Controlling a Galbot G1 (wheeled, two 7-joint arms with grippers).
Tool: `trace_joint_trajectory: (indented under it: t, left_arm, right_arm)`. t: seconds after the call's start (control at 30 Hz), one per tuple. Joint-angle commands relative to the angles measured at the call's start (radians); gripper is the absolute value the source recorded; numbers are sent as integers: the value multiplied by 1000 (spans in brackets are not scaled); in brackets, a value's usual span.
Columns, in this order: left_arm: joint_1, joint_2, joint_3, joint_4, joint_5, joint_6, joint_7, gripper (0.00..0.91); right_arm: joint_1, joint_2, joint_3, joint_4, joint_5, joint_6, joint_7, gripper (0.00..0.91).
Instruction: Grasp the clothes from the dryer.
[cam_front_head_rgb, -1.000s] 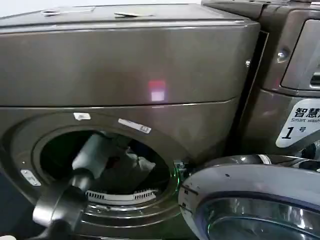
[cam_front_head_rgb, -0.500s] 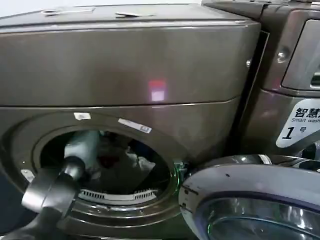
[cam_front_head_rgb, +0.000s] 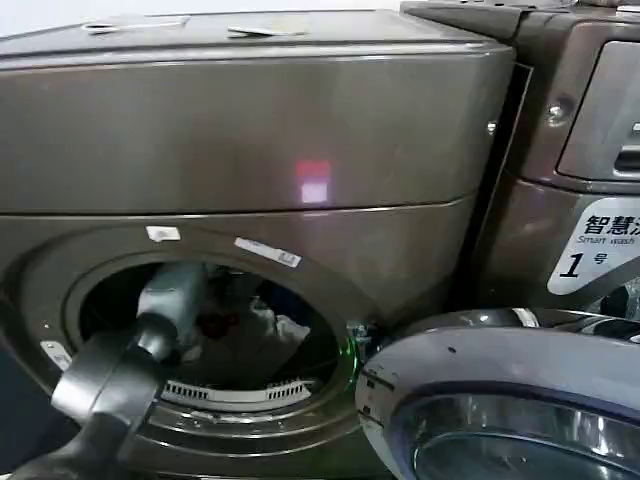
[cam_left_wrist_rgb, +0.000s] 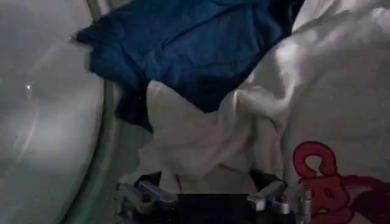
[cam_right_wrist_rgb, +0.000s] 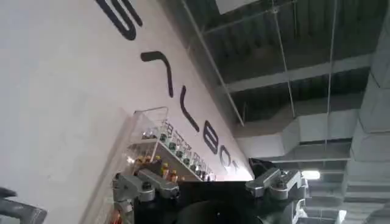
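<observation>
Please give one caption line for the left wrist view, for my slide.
Left gripper, fingers open, inside the dryer facing the clothes: white garments, one dark blue piece.

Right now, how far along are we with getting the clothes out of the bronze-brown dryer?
Done: the silver-rimmed glass door of the bronze-brown dryer is swung open, and the left arm reaches through the porthole. In hand: the left gripper hangs open just above the soft white and dark blue clothes, gripping nothing yet. Left: close on a garment and pull it out. The right gripper is open, pointing towards a ceiling.

Laundry test hall | numbered machines (cam_front_head_rgb: 597, 250) (industrial ceiling ducts (cam_right_wrist_rgb: 317, 131))
</observation>
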Motion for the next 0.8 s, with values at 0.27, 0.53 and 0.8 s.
trace_joint_trajectory:
  t: [0.27,0.53,0.8]
  left_arm:
    - [33,6,-65,-45,-94,24,-24,0]
    - [135,-4,-212,-218,-345,81,-251,0]
    - [308,-8,-306,-476,-770,103,-452,0]
  right_arm:
    - [5,9,-8,8,0,1,4,907]
    - [21,13,-24,18,-2,2,7,907]
    - [36,11,-38,19,-7,4,8,907]
